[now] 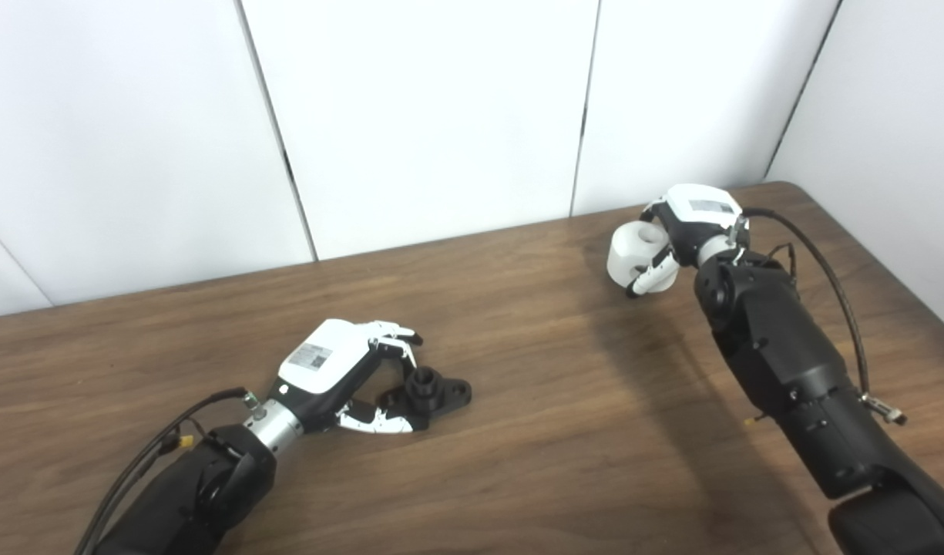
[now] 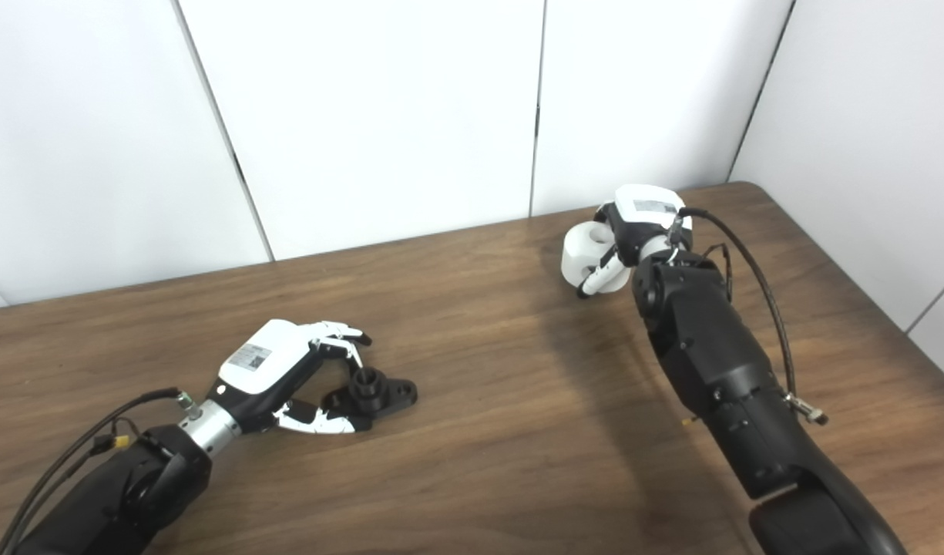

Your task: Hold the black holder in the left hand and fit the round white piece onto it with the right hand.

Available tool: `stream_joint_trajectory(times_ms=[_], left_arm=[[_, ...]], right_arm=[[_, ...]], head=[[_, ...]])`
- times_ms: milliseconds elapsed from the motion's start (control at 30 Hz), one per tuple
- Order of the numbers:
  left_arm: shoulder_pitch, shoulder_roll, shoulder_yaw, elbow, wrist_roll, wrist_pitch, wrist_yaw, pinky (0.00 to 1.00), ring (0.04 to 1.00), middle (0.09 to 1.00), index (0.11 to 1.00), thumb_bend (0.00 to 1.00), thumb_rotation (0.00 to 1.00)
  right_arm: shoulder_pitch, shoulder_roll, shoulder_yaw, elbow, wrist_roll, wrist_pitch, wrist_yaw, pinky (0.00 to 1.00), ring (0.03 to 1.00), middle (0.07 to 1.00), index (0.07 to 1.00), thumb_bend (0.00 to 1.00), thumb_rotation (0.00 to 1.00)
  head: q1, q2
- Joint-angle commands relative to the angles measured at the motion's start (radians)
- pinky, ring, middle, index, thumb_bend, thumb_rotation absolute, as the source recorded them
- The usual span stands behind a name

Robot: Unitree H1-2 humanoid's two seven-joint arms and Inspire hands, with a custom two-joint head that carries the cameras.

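The black holder (image 1: 433, 393), a flat base with a short round post, lies on the wooden table (image 1: 564, 447) left of centre. My left hand (image 1: 340, 370) reaches it from the left with fingers spread. Its fingers (image 1: 394, 335) rest just behind the post and its thumb (image 1: 379, 422) lies along the base's near edge, so the hand is closed on the holder. At the far right my right hand (image 1: 691, 223) is shut on the round white piece (image 1: 633, 250), a thick ring with a central hole, held above the table.
White wall panels (image 1: 441, 116) stand right behind the table's far edge. The table's right edge (image 1: 888, 254) runs close beside my right arm. Bare wood lies between the two hands.
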Motion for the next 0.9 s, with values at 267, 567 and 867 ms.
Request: stream_joint_trajectory(times_ms=[267, 567, 867], left_arm=[[0.06, 0.064, -0.017, 0.038, 0.042, 0.021, -0.103, 0.68, 0.812, 0.796, 0.487, 0.52, 0.06], [0.062, 0.064, -0.011, 0.022, 0.047, 0.028, -0.119, 0.68, 0.812, 0.795, 0.487, 0.52, 0.06], [0.069, 0.063, -0.003, 0.008, 0.047, 0.029, -0.125, 0.67, 0.803, 0.789, 0.487, 0.52, 0.06]], right_arm=[[-0.036, -0.037, -0.011, 0.006, 0.011, 0.005, -0.067, 0.85, 0.882, 0.88, 0.71, 0.84, 0.3], [-0.03, -0.048, 0.009, 0.029, 0.054, -0.009, -0.178, 0.84, 0.796, 0.759, 0.484, 0.52, 0.15], [-0.02, -0.061, 0.024, 0.016, 0.071, -0.005, -0.208, 0.81, 0.781, 0.742, 0.484, 0.52, 0.15]], head=[[0.003, 0.008], [0.009, 0.013], [0.016, 0.021]])
